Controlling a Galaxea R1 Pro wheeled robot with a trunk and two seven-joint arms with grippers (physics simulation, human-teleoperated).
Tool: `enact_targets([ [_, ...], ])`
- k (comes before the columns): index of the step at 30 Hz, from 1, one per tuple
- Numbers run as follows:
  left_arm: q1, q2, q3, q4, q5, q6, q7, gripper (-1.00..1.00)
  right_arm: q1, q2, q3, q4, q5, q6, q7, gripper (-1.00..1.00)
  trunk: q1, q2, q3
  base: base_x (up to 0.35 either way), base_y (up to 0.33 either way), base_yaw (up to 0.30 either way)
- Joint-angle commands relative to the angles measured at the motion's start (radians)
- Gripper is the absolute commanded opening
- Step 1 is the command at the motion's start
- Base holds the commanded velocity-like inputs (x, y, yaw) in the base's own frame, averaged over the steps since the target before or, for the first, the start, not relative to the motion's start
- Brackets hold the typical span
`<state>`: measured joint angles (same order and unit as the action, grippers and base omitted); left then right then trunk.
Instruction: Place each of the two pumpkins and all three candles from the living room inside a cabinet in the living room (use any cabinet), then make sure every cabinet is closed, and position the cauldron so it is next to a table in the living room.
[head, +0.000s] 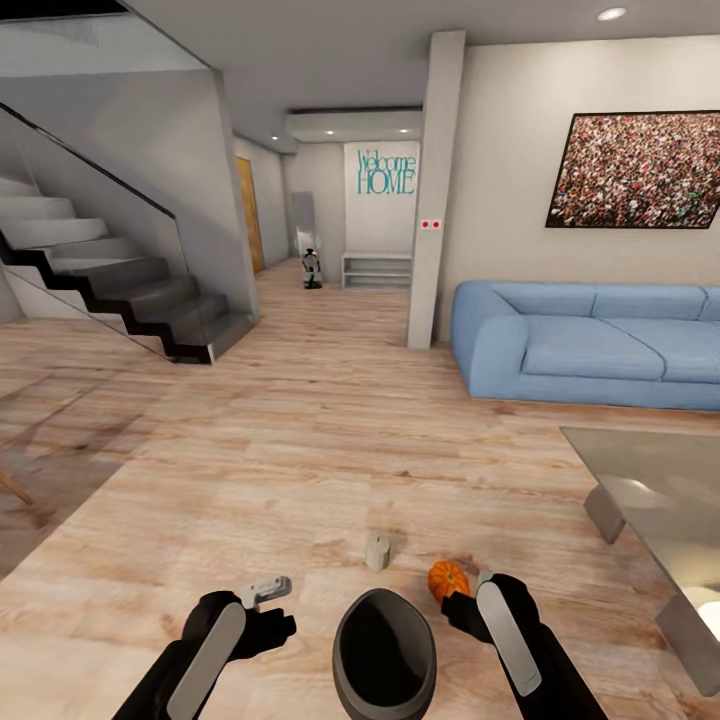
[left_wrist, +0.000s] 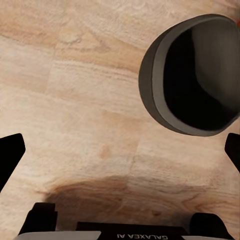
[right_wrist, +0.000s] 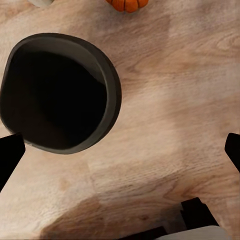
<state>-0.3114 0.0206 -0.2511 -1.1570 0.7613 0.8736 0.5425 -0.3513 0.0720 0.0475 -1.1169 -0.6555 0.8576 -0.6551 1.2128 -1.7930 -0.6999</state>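
A dark grey cauldron (head: 383, 650) stands open-mouthed on the wood floor right in front of me, between my two arms. Just beyond it stands one beige candle (head: 377, 551), and to its right lies one orange pumpkin (head: 448, 579), close to my right wrist. My left gripper (left_wrist: 120, 152) hangs open over bare floor beside the cauldron (left_wrist: 195, 75). My right gripper (right_wrist: 120, 152) is open too, above the floor at the rim of the cauldron (right_wrist: 60, 92), with the pumpkin (right_wrist: 127, 4) past it. The cabinet is out of view.
A glass-topped low table (head: 650, 490) stands at the right, with a blue sofa (head: 590, 345) behind it. A pillar (head: 432, 200) rises mid-room and a staircase (head: 120, 290) climbs at the left. Wide wood floor stretches ahead to a hallway.
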Motion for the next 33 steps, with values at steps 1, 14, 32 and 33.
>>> enact_targets([
  [1,0.0,-0.001,0.0,0.0,-0.001,0.0,0.001,1.0,0.0,0.0,0.0,0.002,0.0,0.001,0.001,1.0,0.0,0.0,0.0,0.005,-0.006,0.0],
  [14,0.0,-0.119,-0.008,0.009,-0.006,-0.001,0.011,1.0,0.0,0.001,0.085,0.017,-0.001,-0.003,0.074,1.0,0.05,-0.091,-0.041,0.001,-0.001,0.0],
  [32,0.0,-0.137,-0.063,0.033,-0.04,-0.089,0.01,1.0,-0.003,0.02,0.206,0.077,0.008,-0.135,0.077,1.0,0.119,-0.217,-0.097,0.0,0.0,0.0],
  [33,0.0,-0.137,-0.064,0.033,-0.04,-0.089,0.009,1.0,-0.003,0.019,0.207,0.077,0.008,-0.135,0.077,1.0,0.123,-0.224,-0.1,0.0,0.0,0.0],
])
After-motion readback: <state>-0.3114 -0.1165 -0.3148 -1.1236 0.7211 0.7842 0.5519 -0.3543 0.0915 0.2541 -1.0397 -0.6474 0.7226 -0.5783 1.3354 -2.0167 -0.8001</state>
